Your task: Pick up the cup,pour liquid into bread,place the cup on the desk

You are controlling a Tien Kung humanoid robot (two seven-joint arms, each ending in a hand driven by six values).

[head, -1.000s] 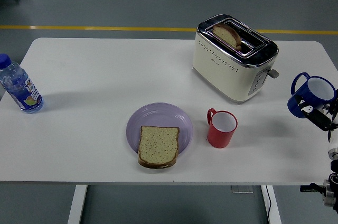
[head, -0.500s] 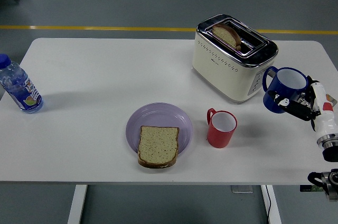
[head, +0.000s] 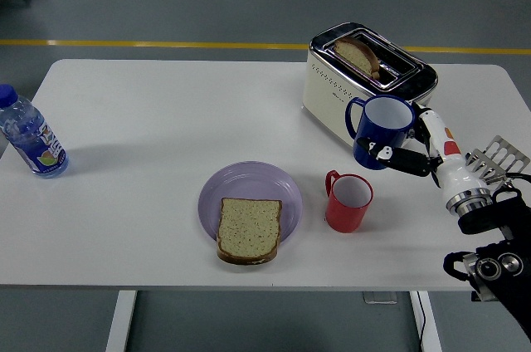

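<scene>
Leftward and inward since a second ago: the right robot hand (head: 404, 158) carries the blue cup (head: 380, 130) toward the bread (head: 248, 229).
Fingers grip the cup's lower side, keeping it upright so nothing spills yet; it hangs above the tabletop (head: 149, 119), bread on the plate (head: 249, 190) down-left past the red cup (head: 348, 201), toaster (head: 365, 86) just behind.

We have only 1 view, a head camera set high on the robot's side, facing forward and down over the white tabletop (head: 149, 119). Its near edge runs across the bottom, while grey floor with a yellow line (head: 149, 43) shows beyond the far edge. Most of the tabletop fits, so we sit fairly far back.
</scene>
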